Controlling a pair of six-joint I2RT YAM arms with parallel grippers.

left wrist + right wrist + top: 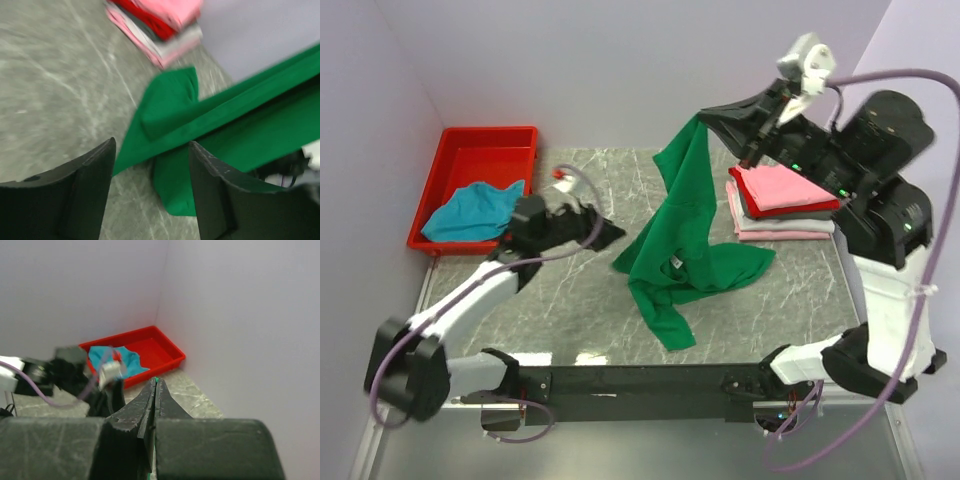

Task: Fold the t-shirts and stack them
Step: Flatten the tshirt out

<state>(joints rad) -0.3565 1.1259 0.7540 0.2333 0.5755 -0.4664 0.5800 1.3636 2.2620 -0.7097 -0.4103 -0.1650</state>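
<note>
A bright green t-shirt with a small white neck label hangs from my right gripper, which is shut on its top edge high above the table; its lower part lies crumpled on the marble. A sliver of green shows between the shut fingertips in the right wrist view. My left gripper is open and empty, well above the table just left of the shirt's hem. A folded stack of pink, red and whitish shirts sits at the right. A teal-blue shirt lies in the tray.
A red plastic tray stands at the back left corner, also in the right wrist view. Lilac walls close in the back and sides. The folded stack shows at the top of the left wrist view.
</note>
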